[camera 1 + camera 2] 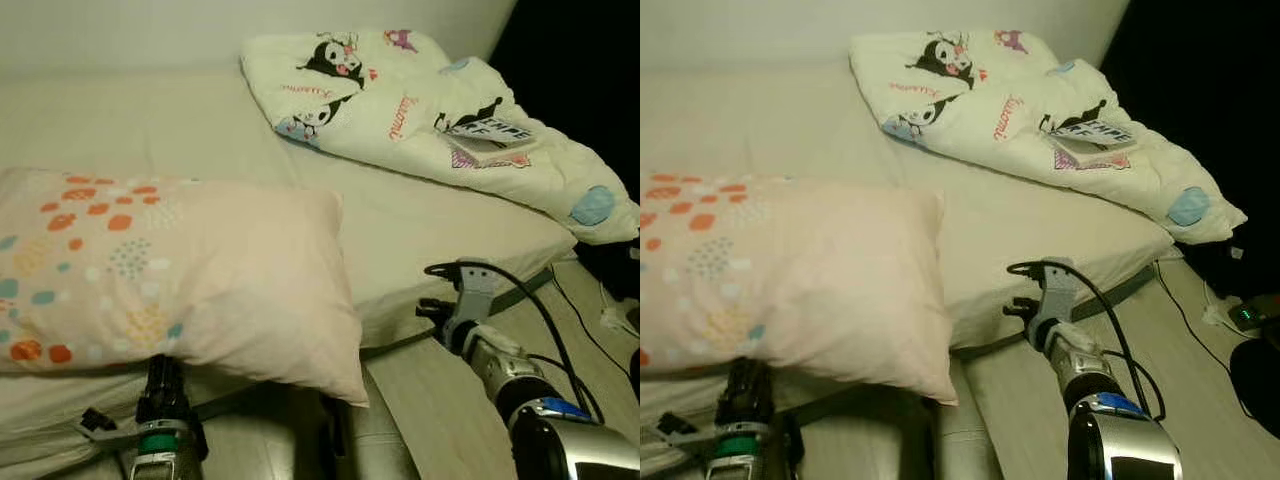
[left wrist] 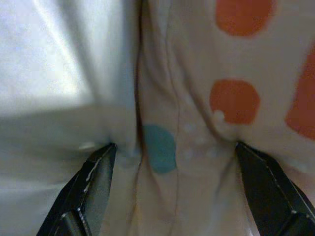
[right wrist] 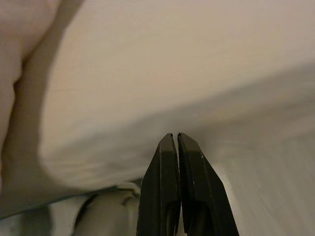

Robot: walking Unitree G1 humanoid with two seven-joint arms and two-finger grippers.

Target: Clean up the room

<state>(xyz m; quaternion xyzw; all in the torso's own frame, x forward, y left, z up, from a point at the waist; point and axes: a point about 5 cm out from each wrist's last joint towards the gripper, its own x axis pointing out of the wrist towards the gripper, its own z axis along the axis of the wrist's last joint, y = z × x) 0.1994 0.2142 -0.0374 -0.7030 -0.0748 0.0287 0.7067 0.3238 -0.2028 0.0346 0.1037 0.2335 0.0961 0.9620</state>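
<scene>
Left tool (image 2: 172, 162) spread open against pillow (image 1: 170, 275) edge on the bed (image 1: 420, 225); right tool (image 3: 177, 147) pinched closed, empty, beside mattress.

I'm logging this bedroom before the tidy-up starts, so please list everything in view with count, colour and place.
Mattress: one, cream, low on the floor, spanning the view.
Pillow: one, pale pink with orange and teal dots, on the mattress's near left edge.
Blanket: one, white with cartoon prints, bunched at the far right of the mattress.
Book: one, white cover with dark lettering, lying on the blanket.
Cables: a few, dark, on the pale floor to the right.
Left gripper: one, black fingers open, pressed against the pillow's near edge.
Right gripper: one, black fingers shut, pointing at the mattress edge, apart from it.
</scene>
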